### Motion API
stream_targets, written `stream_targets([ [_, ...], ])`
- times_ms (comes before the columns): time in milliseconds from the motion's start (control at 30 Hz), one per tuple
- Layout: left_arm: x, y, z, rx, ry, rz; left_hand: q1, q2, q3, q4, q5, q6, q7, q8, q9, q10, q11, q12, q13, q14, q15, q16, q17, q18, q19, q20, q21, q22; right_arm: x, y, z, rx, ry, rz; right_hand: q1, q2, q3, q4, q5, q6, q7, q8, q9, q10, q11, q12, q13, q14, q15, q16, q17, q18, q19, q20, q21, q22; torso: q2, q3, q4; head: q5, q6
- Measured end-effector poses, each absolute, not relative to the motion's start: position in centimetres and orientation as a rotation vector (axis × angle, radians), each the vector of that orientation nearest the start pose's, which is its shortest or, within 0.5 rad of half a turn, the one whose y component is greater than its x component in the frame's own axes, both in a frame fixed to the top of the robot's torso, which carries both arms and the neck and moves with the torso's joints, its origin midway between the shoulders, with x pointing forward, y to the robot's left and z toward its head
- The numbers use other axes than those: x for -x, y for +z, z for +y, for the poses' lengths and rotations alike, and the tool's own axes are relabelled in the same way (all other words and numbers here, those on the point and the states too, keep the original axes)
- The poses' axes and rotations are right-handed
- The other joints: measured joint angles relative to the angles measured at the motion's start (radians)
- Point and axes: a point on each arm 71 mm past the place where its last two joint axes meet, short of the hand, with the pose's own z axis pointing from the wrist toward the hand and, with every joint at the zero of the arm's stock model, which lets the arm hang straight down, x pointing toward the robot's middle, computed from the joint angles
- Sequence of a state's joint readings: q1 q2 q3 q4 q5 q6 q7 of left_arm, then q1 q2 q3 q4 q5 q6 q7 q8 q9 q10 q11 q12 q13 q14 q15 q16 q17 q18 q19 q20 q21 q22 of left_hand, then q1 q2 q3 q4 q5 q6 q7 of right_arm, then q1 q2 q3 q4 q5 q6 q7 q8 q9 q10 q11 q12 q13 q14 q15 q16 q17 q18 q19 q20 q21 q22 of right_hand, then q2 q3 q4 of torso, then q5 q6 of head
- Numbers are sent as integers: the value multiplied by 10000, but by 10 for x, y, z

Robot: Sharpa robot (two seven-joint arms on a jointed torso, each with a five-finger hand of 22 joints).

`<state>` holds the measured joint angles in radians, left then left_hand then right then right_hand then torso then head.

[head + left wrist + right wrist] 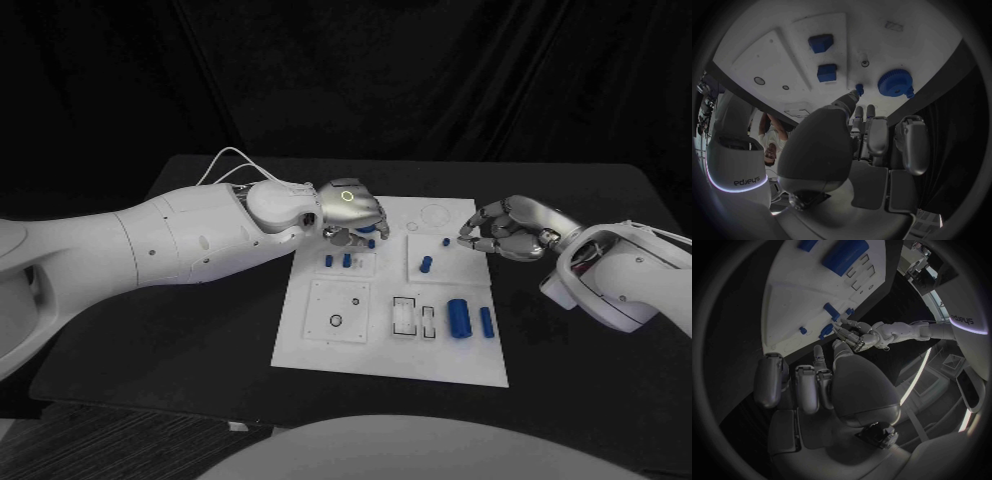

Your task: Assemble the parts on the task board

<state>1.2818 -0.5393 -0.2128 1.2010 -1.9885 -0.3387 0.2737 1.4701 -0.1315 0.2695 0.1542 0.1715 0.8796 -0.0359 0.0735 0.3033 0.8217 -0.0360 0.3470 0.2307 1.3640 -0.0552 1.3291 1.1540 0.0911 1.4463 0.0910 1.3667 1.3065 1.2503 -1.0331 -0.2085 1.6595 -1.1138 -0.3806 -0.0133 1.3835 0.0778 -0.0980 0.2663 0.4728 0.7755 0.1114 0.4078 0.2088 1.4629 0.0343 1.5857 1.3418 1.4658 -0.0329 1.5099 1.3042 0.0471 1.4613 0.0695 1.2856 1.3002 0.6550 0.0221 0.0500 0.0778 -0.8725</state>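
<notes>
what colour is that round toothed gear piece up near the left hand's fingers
Blue. The gear piece shows best in the left wrist view, lying on the white task board.

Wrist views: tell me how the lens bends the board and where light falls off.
Left wrist view: the board's straight edges bow into curves and the circle's rim goes dark around the left hand. Right wrist view: the board curves likewise, the right hand lies in shade. Head view: the board keeps straight edges, lit bright against the black table.

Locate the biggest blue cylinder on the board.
In the head view the cylinder lies near the board's front right corner, between a white slotted block and a thinner blue part.
</notes>
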Motion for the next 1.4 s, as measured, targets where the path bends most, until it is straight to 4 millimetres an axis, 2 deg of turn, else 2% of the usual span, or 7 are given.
stream_targets([
  [567,-503,-232,110,-10862,-6106,14345,0,0,1,-1,-1,550,93,3,-101,390,-90,-122,-226,0,0,107,-149,0,2,-1,-1,0,-441,-210,-257,-1454,7663,17964,0,0,0,0,151,0,0,0,0,0,0,0,0,0,0,-202,0,1,0,0,-59,0,-3,-3,0,-3,0],
  [667,-503,-234,111,-10833,-6083,14378,0,0,538,-152,-1,845,126,71,-110,668,-149,-343,-296,1,1,108,-146,1,-1,-1,-2,0,-441,-210,-257,-1451,7663,17977,0,0,0,0,151,0,0,0,0,0,0,0,0,0,0,-203,0,0,0,0,-59,0,-5,-3,0,-19,0],
  [800,-504,-235,111,-10803,-6047,14401,0,0,539,-150,-1,842,132,97,-131,813,-154,-466,-462,70,72,224,-119,1,-1,0,-19,0,-441,-210,-257,-1448,7663,17991,0,0,0,0,151,0,0,0,0,0,0,0,0,0,0,-203,0,0,0,0,-60,0,-6,-3,-1,-28,0],
  [867,-504,-235,111,-10789,-6032,14407,0,0,539,-151,-1,1132,132,99,-133,863,-172,-505,-508,140,140,224,-119,0,-1,0,-19,0,-441,-210,-257,-1448,7661,17997,0,-1,0,0,151,0,0,0,0,0,0,0,0,0,0,-317,0,1,0,0,-61,0,-8,-3,0,-29,0],
  [1100,-505,-237,110,-10713,-5974,14405,2,3,781,-326,-1,1546,213,207,-141,1338,-196,-773,-689,141,144,222,-162,1,-8,2,-136,0,-441,-210,-257,-1443,7665,18011,0,-1,0,0,151,0,0,0,0,0,0,0,0,0,0,-317,0,0,0,0,-174,0,-10,-3,0,-41,0],
  [1367,-506,-238,110,-10599,-5919,14341,99,100,857,-250,-2,1639,288,252,-150,1630,-158,-968,-879,194,196,223,-162,1,-10,3,-139,0,-441,-210,-257,-1443,7661,18028,1,-1,0,0,151,0,0,0,0,0,0,0,0,0,0,-317,0,1,0,0,-175,0,-7,-3,0,-47,0],
  [1400,-506,-238,110,-10591,-5916,14334,100,100,1001,-391,-2,1641,288,252,-155,1632,-159,-969,-884,194,196,222,-191,1,-10,3,-157,0,-441,-210,-257,-1442,7660,18030,1,-1,0,0,151,0,0,0,0,0,0,0,0,0,0,-318,0,1,0,0,-175,0,-7,-3,0,-44,0],
])
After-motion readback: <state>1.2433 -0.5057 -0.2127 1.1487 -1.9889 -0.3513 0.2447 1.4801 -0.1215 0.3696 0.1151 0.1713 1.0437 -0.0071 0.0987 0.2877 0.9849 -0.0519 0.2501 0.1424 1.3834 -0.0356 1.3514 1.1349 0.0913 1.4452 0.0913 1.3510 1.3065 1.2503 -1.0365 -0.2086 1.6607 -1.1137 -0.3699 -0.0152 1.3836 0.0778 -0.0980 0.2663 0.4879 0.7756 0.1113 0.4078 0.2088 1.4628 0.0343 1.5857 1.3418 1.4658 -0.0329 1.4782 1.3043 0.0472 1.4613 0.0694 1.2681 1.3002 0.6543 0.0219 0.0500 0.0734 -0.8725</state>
